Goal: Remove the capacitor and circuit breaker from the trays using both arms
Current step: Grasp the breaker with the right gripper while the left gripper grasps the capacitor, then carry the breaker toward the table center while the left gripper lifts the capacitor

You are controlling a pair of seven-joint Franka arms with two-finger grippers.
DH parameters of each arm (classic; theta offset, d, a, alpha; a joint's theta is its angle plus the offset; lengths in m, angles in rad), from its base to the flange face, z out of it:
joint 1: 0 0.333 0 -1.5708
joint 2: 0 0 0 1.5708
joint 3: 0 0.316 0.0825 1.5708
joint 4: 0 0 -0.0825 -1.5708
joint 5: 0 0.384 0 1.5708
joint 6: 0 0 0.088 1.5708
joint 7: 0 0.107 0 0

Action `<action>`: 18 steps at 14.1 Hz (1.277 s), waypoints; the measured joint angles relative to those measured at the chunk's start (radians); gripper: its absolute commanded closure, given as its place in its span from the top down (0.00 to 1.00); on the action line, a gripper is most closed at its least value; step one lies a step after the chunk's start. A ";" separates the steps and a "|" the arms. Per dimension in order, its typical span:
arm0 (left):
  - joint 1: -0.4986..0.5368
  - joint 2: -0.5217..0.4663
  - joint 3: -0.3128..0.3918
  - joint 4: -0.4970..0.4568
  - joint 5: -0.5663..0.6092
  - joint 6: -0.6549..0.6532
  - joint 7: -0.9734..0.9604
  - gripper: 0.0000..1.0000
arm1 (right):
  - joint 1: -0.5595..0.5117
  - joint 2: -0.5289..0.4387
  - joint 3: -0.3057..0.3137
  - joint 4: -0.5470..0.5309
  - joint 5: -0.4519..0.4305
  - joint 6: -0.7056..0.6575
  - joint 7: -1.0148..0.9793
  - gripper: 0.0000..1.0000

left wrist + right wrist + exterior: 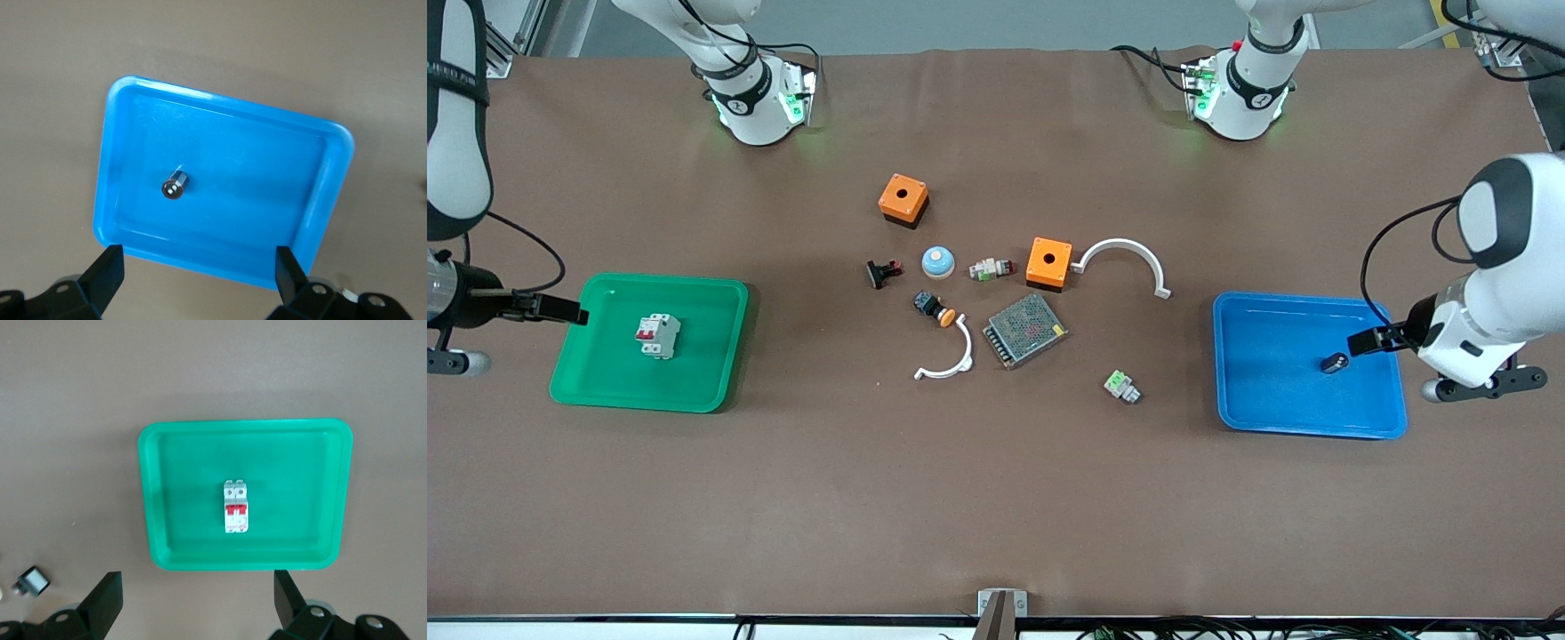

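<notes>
The capacitor (1334,363), a tiny black cylinder with a silvery end, lies on its side in the blue tray (1280,311) at the left arm's end of the table. It also shows in the left wrist view (175,186) inside the blue tray (253,173). My left gripper (1369,340) (198,273) is open and empty, up over the tray's outer rim. The breaker (658,336) (235,507), white-grey with red levers, lies in the green tray (649,283) (180,487) at the right arm's end. My right gripper (556,309) (197,597) is open and empty over that tray's outer rim.
Between the trays lie two orange boxes (903,199) (1049,261), a blue-domed button (938,261), a black part with red tip (883,272), a black part with orange cap (935,308), a metal mesh unit (1025,330), two white curved pieces (1125,258) (947,360) and a green-and-white block (1121,386).
</notes>
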 measured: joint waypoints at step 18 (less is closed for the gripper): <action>0.089 0.297 0.001 -0.047 0.089 0.244 0.007 0.95 | -0.059 0.139 0.000 -0.600 0.032 0.828 -0.042 0.00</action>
